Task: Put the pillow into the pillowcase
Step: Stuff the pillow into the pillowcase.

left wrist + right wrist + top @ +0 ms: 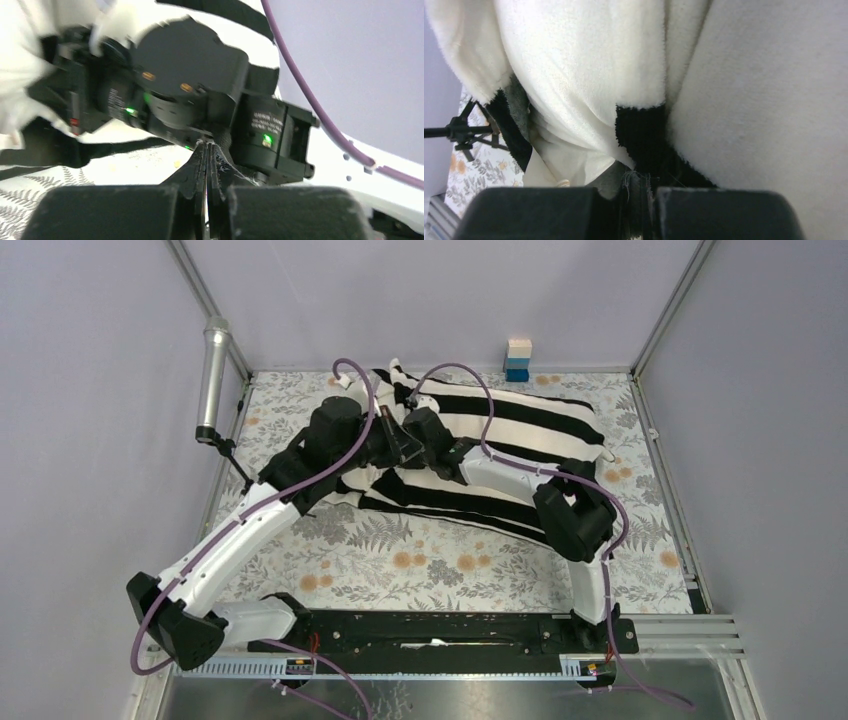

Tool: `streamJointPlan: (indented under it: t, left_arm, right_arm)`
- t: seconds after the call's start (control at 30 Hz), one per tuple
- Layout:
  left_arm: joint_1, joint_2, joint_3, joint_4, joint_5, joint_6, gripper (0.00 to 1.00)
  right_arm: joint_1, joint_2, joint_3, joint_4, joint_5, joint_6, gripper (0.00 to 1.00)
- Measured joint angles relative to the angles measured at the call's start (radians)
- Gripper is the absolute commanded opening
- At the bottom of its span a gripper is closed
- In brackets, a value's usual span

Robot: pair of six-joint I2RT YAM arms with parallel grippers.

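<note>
Nearest the lens, the right gripper (640,192) had its fingers closed almost fully on a fold of the pillowcase (644,145), pinching a black stripe at what looked like the edge of the case's mouth. Just above that pinch a smooth cream bulge, which I judged to be the pillow (574,90), showed between the fleecy striped flaps. The left gripper (207,167) sat at the same end of the pillowcase. Its fingers were pressed tight together with only a few stray fibres between them and no cloth that I could see. The right arm's wrist filled the view just beyond its tips. From above, the pillowcase lay plump across the floral table covering (420,560), both wrists bunched at its left end in that view. Most of the pillow seemed to be inside. What looked left was to draw the open end over the exposed part and smooth the rumpled corner nearest the arms—how much stood out, the arms hid.
</note>
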Motion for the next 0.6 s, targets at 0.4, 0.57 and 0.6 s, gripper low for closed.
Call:
streamJointPlan:
  t: [0.4,0.57,0.6]
  left_arm:
    - [0.001,0.057,-0.011,-0.074,-0.566,0.039,0.46]
    - [0.001,0.171,-0.011,-0.145,-0.721,0.074,0.57]
    - [0.001,0.193,-0.011,-0.157,-0.740,0.083,0.57]
  right_arm:
    - [-0.003,-0.211,-0.382,0.311,-0.093,0.082,0.00]
    - [0.001,-0.241,-0.432,0.349,-0.093,0.095,0.00]
    - [0.002,-0.248,-0.439,0.349,-0.093,0.095,0.00]
